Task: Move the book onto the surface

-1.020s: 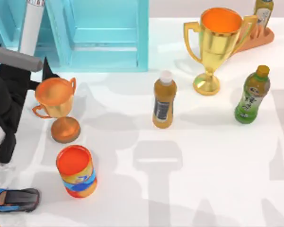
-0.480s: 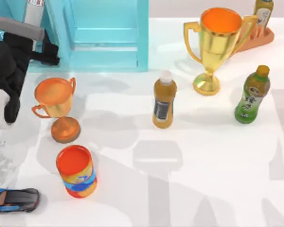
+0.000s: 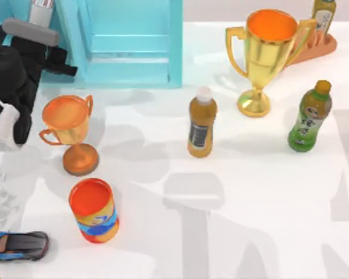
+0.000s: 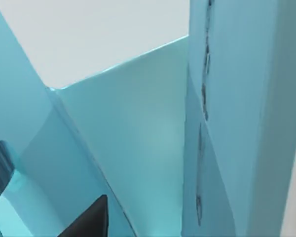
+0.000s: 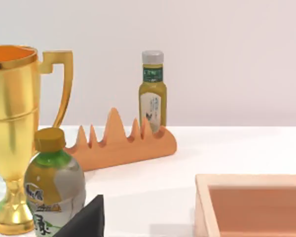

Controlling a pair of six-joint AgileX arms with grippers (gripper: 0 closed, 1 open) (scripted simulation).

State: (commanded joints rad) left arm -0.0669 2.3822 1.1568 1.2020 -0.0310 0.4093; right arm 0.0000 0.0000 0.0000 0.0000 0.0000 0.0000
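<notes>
White book, one item: the book point(image 3: 41, 14) stands on edge in the turquoise shelf unit point(image 3: 134, 52), seen from above as a narrow white slab. In the left wrist view it shows only at the lower left edge, with the shelf's inner walls ahead of the jaws.

Left gripper point(image 3: 58, 61): at the mouth of the shelf's left bay, close beside the book. Contact with it cannot be made out. Jaw state: cannot tell.

Change logged: a second ago this arm hung lower, level with the copper trophy point(image 3: 70, 125). It has since travelled up to the shelf, and over the last half second only crept nearer.

Reading: the approach is nearly complete and no grasp is confirmed. The book is not yet out.

Destination: the surface point(image 3: 250, 203), white tabletop, lies behind and below the jaws.

Right gripper point(image 5: 86, 219): parked, well apart from the book. Jaw state: cannot tell.
</notes>
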